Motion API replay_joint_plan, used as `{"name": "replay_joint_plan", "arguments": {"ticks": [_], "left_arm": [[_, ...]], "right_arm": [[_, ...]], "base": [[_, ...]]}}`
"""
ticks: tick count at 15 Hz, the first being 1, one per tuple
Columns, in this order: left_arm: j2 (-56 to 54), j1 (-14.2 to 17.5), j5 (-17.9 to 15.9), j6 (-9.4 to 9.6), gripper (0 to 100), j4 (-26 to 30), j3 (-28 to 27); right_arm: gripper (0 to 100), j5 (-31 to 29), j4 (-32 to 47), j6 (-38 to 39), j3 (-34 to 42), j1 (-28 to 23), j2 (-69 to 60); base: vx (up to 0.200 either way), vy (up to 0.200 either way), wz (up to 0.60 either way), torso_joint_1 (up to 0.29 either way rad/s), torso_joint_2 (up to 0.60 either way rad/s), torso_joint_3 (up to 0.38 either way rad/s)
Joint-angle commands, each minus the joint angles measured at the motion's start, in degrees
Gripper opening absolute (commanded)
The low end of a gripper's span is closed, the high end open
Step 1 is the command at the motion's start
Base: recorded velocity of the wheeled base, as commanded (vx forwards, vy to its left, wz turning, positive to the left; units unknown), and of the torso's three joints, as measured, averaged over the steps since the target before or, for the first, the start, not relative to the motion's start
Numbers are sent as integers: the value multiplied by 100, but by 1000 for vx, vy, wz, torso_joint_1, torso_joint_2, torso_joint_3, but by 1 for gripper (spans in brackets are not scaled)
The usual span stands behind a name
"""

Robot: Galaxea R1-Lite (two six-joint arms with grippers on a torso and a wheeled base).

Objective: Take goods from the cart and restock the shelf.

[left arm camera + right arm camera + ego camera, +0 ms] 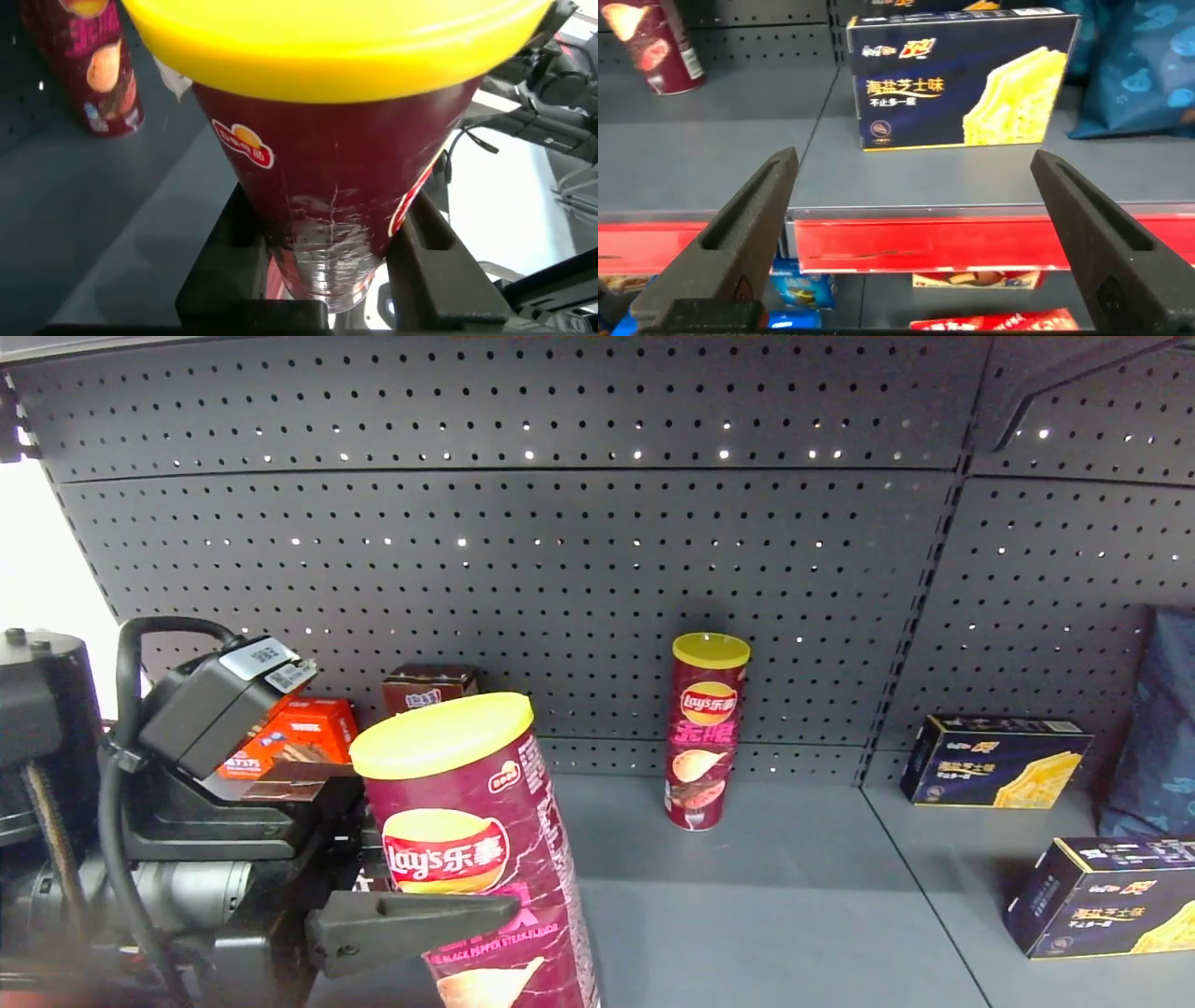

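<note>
Restocking, mid-placement. We see the left hand (332, 257) clamped around the middle of the held canister (467, 821), which is yellow lid up and slightly tilted over the front left of the shelf (766, 896). A matching shelved canister (708, 733) stands upright at about 2 o'clock from it, well apart. Dark boxes (994, 761) lie toward 3 o'clock. The right hand (915, 161) is spread wide and carries nothing, facing the shelf edge. We judge one canister stocked and a second not yet set down; lowering it and letting go remain. How many goods remain to fetch we cannot tell.
</note>
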Motion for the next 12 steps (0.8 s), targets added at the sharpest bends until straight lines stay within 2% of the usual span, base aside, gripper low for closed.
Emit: {"name": "replay_joint_plan", "arguments": {"ticks": [1,3,5,6,8,10,12], "left_arm": [[-218,25,99,-10,0,176,-51],[-69,16,151,8,0,220,-104],[-7,-98,160,-1,0,264,-157],[124,-107,283,8,0,256,-157],[283,-133,406,16,0,212,-271],[362,-125,406,8,0,212,-429],[370,-98,398,8,0,212,-456]], "right_arm": [[100,704,170,32,-2338,583,1929],[100,1179,126,-3,-2733,1356,2667],[100,1258,82,-3,-3471,1699,3748],[100,1267,73,-3,-3735,1883,4276],[100,1311,-103,23,-3955,2648,5251],[100,1486,-648,6,-3999,2683,6051],[100,1504,-955,-38,-4412,2753,6921]], "base": [[0,0,0,0,0,0],[0,0,0,0,0,0],[0,0,0,0,0,0],[0,0,0,0,0,0],[0,0,0,0,0,0],[0,0,0,0,0,0],[0,0,0,0,0,0]]}}
